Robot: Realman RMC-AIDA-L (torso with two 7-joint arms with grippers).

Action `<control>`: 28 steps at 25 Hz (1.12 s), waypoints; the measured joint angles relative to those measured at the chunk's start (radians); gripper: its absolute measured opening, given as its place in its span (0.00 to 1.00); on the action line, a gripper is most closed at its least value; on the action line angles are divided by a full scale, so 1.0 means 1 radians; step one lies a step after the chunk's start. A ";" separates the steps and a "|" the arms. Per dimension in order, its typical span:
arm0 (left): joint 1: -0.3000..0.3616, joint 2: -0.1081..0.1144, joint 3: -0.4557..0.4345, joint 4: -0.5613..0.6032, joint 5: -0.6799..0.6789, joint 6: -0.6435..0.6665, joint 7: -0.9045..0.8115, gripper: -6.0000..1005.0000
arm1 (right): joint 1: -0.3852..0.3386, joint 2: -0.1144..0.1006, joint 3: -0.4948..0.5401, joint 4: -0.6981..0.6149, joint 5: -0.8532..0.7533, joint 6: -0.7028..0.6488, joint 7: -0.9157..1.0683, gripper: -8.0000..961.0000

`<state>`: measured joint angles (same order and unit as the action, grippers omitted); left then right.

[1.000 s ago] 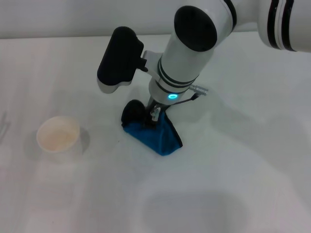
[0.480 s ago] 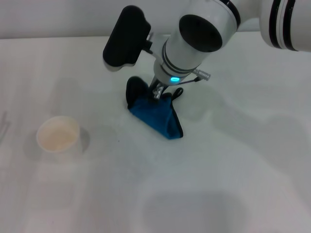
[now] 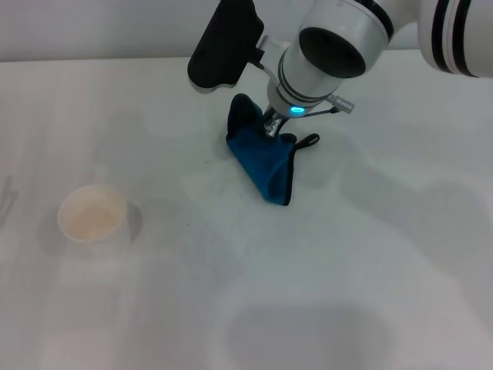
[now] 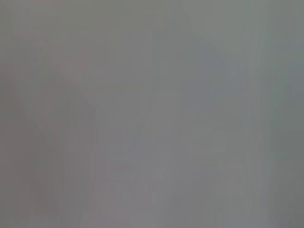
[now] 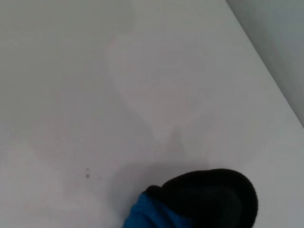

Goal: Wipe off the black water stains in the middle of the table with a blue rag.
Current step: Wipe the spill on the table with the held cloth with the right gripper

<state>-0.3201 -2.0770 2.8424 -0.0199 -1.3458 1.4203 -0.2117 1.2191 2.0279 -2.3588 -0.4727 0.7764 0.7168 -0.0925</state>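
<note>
The right gripper [image 3: 269,127] is seen pressed down onto the blue rag [image 3: 263,160], its fingers closed on the upper fold of the cloth near the far middle of the table [image 3: 370,254]. The rag is draped down to the tabletop, its black loop lying just beside it. A few tiny dark specks [image 5: 87,175] are seen near the rag. A white paper cup [image 3: 92,213] stands well apart on the left. No writing can be read.

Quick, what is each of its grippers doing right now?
Right gripper: closed on the rag, pressing it to the table.
Left gripper: not in view.
</note>
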 joint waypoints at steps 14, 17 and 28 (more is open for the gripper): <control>-0.002 0.001 0.000 0.000 0.000 -0.002 0.000 0.89 | -0.059 0.000 0.146 -0.117 0.222 0.209 -0.351 0.01; -0.003 0.002 0.000 0.000 0.001 -0.002 0.000 0.89 | -0.060 0.000 0.148 -0.140 0.313 0.268 -0.423 0.01; -0.007 0.002 0.002 0.000 0.003 -0.001 0.000 0.89 | -0.044 0.000 0.150 -0.173 0.581 0.461 -0.659 0.01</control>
<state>-0.3267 -2.0755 2.8441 -0.0199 -1.3424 1.4189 -0.2116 1.1749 2.0281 -2.2092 -0.6453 1.3579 1.1781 -0.7511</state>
